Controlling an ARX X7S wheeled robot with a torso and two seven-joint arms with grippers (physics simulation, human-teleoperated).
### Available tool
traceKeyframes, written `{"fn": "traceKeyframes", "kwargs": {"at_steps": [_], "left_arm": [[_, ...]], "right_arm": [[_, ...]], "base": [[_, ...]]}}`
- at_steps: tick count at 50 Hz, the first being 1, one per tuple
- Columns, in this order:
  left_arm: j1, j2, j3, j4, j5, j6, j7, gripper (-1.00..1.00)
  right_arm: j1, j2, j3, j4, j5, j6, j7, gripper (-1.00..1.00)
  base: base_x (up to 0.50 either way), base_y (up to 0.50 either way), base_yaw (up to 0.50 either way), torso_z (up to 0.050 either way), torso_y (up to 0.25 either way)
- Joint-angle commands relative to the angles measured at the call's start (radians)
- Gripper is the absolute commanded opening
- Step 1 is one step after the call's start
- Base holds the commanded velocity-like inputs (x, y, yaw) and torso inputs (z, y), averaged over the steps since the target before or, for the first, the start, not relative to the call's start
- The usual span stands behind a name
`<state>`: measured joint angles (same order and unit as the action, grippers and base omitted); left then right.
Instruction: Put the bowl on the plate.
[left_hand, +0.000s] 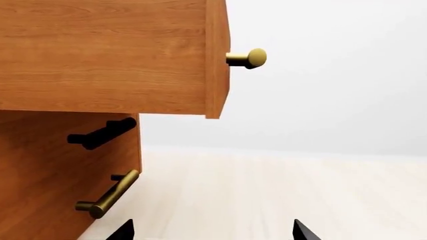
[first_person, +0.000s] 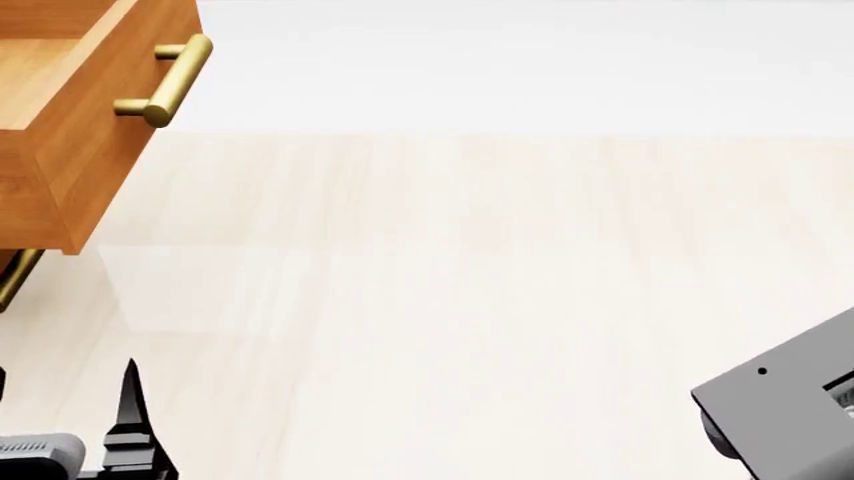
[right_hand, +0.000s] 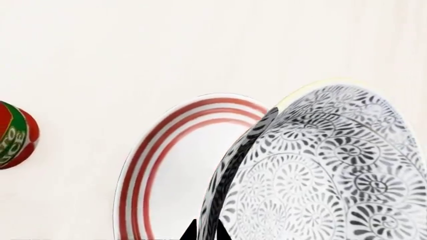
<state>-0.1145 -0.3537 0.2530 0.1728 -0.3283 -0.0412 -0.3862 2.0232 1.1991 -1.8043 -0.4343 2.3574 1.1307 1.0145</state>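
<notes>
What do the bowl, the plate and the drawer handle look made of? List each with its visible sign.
Bowl: probably glazed ceramic; smooth, with a printed grey-black floral pattern.
Plate: probably glazed ceramic too; flat white surface with red rim rings.
Drawer handle: looks like brushed brass; dull gold sheen, on a wood-grain drawer.

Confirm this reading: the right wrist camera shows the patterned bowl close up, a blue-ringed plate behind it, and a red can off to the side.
Wrong in one respect: the plate has red rings, not blue, as the right wrist view shows. The bowl and red can are as stated.
</notes>
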Motion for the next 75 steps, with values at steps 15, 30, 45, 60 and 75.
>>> {"fn": "traceKeyframes", "kwargs": {"at_steps": [15,30,45,60,75], "left_arm": [[0.0,-0.004,0.004,-0.002,-0.003,0.004,-0.004,1.0],[-0.004,-0.004,0.008,-0.013,-0.003,0.012,-0.003,1.0],[-0.008,-0.004,0.01,-0.02,-0.005,0.014,-0.006,1.0],[-0.01,-0.006,0.012,-0.028,-0.007,0.021,-0.005,1.0],[-0.006,-0.013,0.017,0.0,-0.007,0.005,-0.016,1.0]], "right_arm": [[-0.043,0.026,0.016,-0.02,-0.072,-0.031,-0.039,-1.0],[-0.038,0.054,0.018,-0.025,-0.057,-0.027,-0.022,-1.0],[-0.073,0.049,0.017,-0.015,-0.091,-0.041,-0.054,-1.0],[-0.107,0.039,0.02,0.006,-0.133,-0.061,-0.094,-1.0],[-0.114,0.04,0.03,0.02,-0.158,-0.057,-0.124,-1.0]], "base": [[0.0,0.0,0.0,0.0,0.001],[0.0,0.0,0.0,0.0,0.0],[0.0,0.0,0.0,0.0,0.001],[0.0,0.0,0.0,0.0,0.0],[0.0,0.0,0.0,0.0,0.001]]}}
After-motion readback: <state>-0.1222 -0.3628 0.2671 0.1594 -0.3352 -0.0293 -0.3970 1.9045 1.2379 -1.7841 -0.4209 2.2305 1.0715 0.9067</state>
